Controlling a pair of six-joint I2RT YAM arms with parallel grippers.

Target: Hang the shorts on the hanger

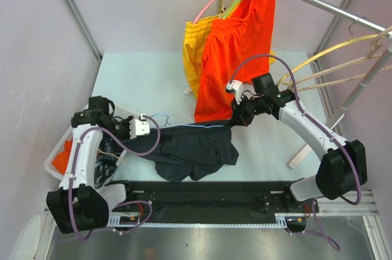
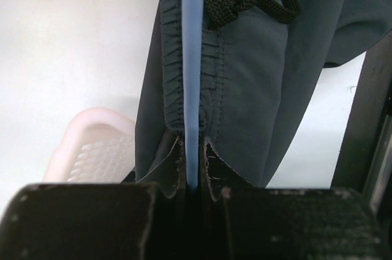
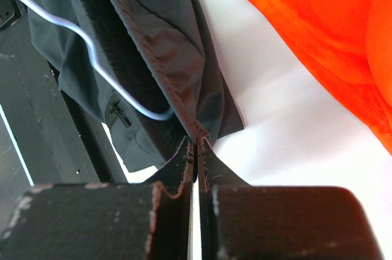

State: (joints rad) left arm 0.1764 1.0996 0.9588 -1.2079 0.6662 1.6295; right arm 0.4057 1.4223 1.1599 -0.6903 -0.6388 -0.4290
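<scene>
The dark navy shorts [image 1: 191, 150] hang stretched between my two grippers, low over the table's front middle. The light-blue wire hanger [image 1: 177, 126] runs along their waistband, with its hook near the left gripper. My left gripper [image 1: 149, 126] is shut on the hanger wire [image 2: 192, 58], with the gathered waistband [image 2: 214, 70] on both sides of it. My right gripper [image 1: 236, 119] is shut on the waistband edge of the shorts [image 3: 184, 64]. In the right wrist view the hanger [image 3: 92, 58] curves through the fabric just left of the fingertips [image 3: 187, 153].
Orange shorts [image 1: 236, 52] and yellow shorts [image 1: 195, 46] hang from the metal rail [image 1: 318, 3] at the back. Cream hangers [image 1: 331, 67] hang on the right. A white basket [image 1: 61, 150] with clothes stands at the left. A black base strip [image 1: 202, 196] runs along the front.
</scene>
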